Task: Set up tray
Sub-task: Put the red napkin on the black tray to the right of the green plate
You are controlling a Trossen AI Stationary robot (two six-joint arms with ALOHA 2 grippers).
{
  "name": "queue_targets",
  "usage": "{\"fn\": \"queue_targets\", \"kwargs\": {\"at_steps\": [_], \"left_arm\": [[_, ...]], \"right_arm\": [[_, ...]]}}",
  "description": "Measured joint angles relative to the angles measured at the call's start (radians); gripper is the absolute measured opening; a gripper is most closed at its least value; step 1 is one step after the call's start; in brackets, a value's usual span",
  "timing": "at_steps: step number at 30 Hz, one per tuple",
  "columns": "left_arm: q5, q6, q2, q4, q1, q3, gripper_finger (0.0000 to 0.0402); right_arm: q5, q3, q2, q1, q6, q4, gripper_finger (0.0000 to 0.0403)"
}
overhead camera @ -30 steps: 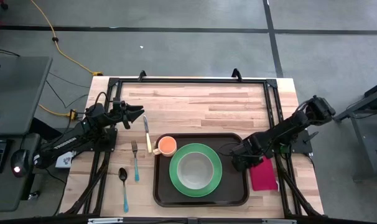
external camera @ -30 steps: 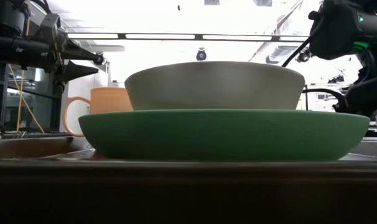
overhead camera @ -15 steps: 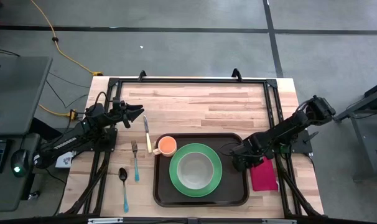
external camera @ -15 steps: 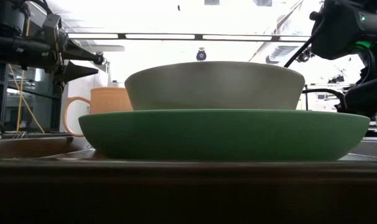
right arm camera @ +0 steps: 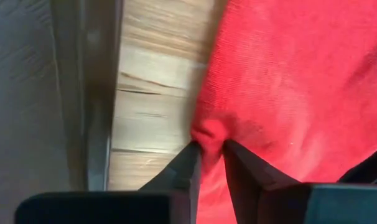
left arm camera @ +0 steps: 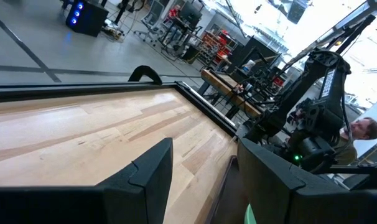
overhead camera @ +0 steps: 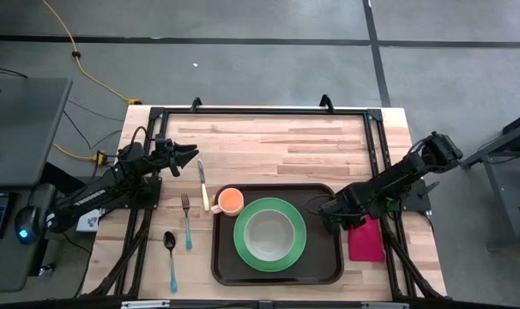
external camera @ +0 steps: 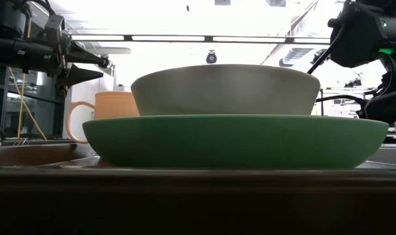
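High view: I see the tabletop point(overhead camera: 311, 142) carrying the tray point(overhead camera: 324, 266) at its near middle, plate point(overhead camera: 243, 249) and bowl point(overhead camera: 269, 233) inside. My right end effector point(right arm camera: 208, 148) pinches the napkin point(overhead camera: 367, 245) just beside the tray. My left end effector point(overhead camera: 191, 155) hovers released.

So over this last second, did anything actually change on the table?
The right gripper closed its fingers on the edge of the magenta napkin beside the tray, pinching up a fold; the napkin shifted slightly. The left gripper kept waiting open above the knife. Plate, bowl, cup, fork and spoon stayed put.
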Motion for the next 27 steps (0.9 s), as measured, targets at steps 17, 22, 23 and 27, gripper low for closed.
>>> {"fn": "queue_targets", "kwargs": {"at_steps": [17, 22, 23, 27], "left_arm": [[0.000, 0.000, 0.000, 0.000, 0.000, 0.000, 0.0211], [0.001, -0.001, 0.000, 0.000, 0.000, 0.000, 0.0211], [0.001, 0.000, 0.000, 0.000, 0.000, 0.000, 0.0211], [0.002, 0.000, 0.000, 0.000, 0.000, 0.000, 0.0211]], "right_arm": [[-0.016, 0.000, 0.000, -0.001, 0.011, 0.004, 0.0002], [-0.034, -0.001, -0.019, -0.002, 0.008, 0.012, 0.0001], [-0.034, -0.002, -0.034, -0.003, 0.008, 0.012, 0.0001], [-0.025, -0.006, -0.103, -0.012, 0.008, -0.005, 0.0001]]}}
